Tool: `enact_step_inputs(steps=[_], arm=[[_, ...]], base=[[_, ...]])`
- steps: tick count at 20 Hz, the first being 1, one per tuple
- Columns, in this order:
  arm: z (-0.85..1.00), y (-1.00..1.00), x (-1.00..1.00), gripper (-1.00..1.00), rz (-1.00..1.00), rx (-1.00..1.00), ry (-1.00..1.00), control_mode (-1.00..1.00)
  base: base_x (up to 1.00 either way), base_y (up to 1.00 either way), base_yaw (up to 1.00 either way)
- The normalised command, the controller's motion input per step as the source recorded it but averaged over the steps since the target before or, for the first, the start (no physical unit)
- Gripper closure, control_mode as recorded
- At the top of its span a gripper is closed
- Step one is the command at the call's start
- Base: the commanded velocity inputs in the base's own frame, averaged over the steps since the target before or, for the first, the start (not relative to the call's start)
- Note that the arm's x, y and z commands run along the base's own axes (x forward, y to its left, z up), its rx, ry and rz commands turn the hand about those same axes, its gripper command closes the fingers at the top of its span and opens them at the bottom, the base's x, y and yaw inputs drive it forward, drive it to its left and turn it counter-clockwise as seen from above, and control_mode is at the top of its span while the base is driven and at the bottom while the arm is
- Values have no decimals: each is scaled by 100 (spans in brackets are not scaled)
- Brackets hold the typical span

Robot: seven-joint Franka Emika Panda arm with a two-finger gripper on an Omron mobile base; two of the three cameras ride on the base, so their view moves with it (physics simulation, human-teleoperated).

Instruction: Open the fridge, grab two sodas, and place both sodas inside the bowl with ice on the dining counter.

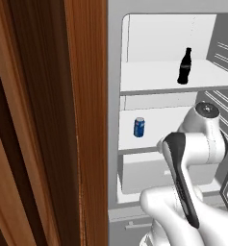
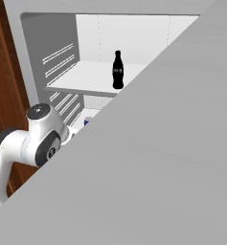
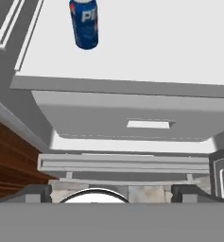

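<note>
Fridge (image 1: 114,72) stands open, white shelves showing. Black cola bottle (image 1: 184,66) upright on upper shelf, upper right of left base view; blue can (image 1: 139,127) upright on shelf below, mid-frame. In hand view the can sits top left, above a drawer (image 3: 132,116). Gripper (image 3: 111,194) fingers wide apart – holding nothing, low in hand view.

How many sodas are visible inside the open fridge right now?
2. The black cola bottle stands upright on the upper shelf; the blue can stands on the shelf below, toward its left side. The fridge door hides much of the interior in the right base view, so more may be hidden.
</note>
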Motion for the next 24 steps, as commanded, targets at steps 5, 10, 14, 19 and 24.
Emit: enact_step_inputs(steps=[5,10,14,19,24], arm=[[-16,21,20,-100,18,1,-27,-100],[-14,9,37,-100,13,0,-30,-100],[-28,0,18,-100,12,0,-29,-100],[-29,0,22,-100,11,2,-24,-100],[-39,0,33,-100,13,2,-20,-100]], base=[[0,0,0],[0,0,0],[0,0,0],[0,0,0],[0,0,0]])
